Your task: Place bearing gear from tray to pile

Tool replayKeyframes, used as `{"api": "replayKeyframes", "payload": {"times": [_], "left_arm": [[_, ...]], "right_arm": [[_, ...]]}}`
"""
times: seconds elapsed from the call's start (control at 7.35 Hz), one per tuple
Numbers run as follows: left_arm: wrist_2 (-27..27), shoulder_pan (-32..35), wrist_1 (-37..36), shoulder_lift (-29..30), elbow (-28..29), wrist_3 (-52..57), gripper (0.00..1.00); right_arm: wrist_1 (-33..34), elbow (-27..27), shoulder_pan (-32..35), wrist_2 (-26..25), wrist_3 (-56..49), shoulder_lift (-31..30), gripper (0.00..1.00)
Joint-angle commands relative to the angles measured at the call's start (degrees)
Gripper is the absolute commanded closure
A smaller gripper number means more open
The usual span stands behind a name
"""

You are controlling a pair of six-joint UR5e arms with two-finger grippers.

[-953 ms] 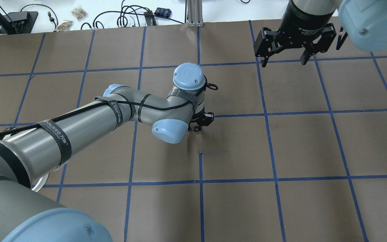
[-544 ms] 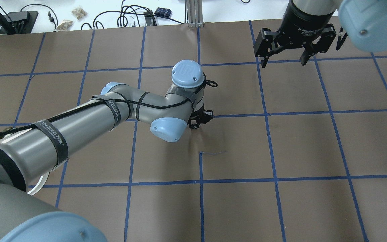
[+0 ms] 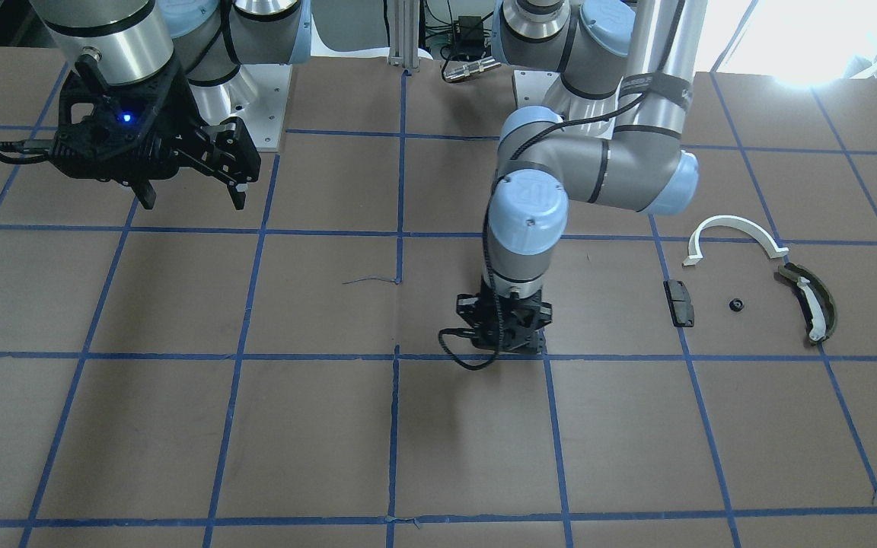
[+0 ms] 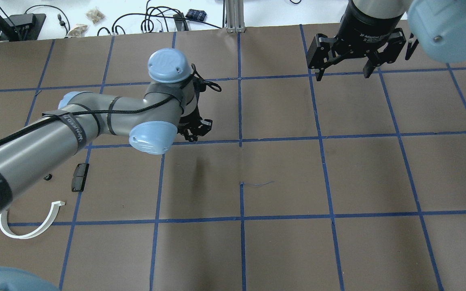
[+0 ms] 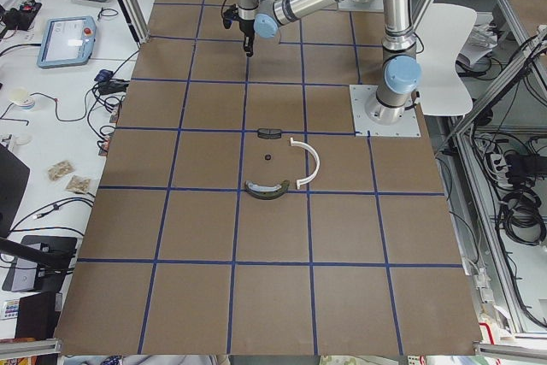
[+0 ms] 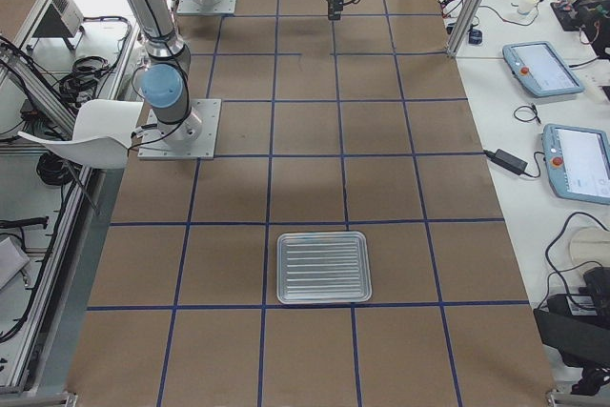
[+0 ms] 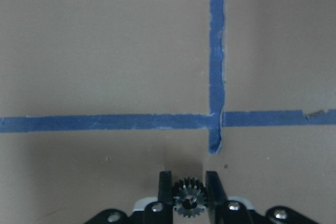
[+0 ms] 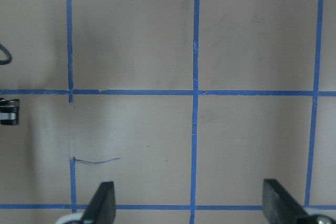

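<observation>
My left gripper [image 7: 189, 192] is shut on the bearing gear [image 7: 189, 201], a small dark toothed wheel held between its fingertips, above bare brown paper. It hangs near the table's middle [image 4: 194, 131], [image 3: 503, 342]. The pile lies to the robot's left of it: a white half-ring arc [image 3: 735, 221], [image 4: 58, 205], a black rectangular pad [image 3: 678, 302], [image 4: 79, 177], a small black piece [image 3: 736, 305], and an olive curved shoe with a white strip [image 3: 811, 304]. My right gripper [image 4: 342, 74], [image 3: 193, 202] is open and empty, high at the far right. The tray [image 6: 322, 267] lies far off.
The table is brown paper with a blue tape grid [image 4: 241, 139]. The metal tray in the exterior right view shows nothing in it. Cables and small items [image 4: 156, 20] lie beyond the table's far edge. The left arm hides the olive shoe in the overhead view.
My left arm has swung to the left and a little farther away in the overhead view, carrying the gear. The pad and white arc now show beside it. The right arm has not moved.
</observation>
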State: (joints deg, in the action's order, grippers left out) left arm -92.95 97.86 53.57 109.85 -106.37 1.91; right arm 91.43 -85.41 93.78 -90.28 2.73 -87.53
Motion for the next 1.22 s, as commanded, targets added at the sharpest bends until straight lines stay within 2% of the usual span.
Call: {"api": "replayKeyframes", "payload": {"times": [0.0,0.14,0.27,0.54,0.82,1.09], "left_arm": [[-0.39,-14.56,-2.57,-4.02,-8.29,21.30,0.98],[1.18,-23.50,-4.86,-4.38,-10.24,32.78,0.98],[3.63,-29.86,-4.79,-4.91,-10.35,38.29,0.98],[3.91,-38.06,-4.97,-5.18,-10.26,47.63,0.98],[3.13,-43.18,-5.14,-4.48,-10.87,49.85,0.98],[2.86,-43.81,-5.67,-3.68,-11.40,49.86,0.97]], "right_arm": [[-0.03,-0.02,0.00,0.10,0.00,0.08,0.00],[0.06,-0.02,0.00,0.19,0.08,0.16,0.00],[0.06,-0.02,0.00,0.02,0.00,0.16,0.00],[-0.03,-0.02,0.00,0.28,0.08,0.08,0.00],[-0.03,-0.02,0.00,0.28,0.08,0.16,0.00],[0.06,0.06,-0.09,0.19,0.00,0.16,0.00]]}}
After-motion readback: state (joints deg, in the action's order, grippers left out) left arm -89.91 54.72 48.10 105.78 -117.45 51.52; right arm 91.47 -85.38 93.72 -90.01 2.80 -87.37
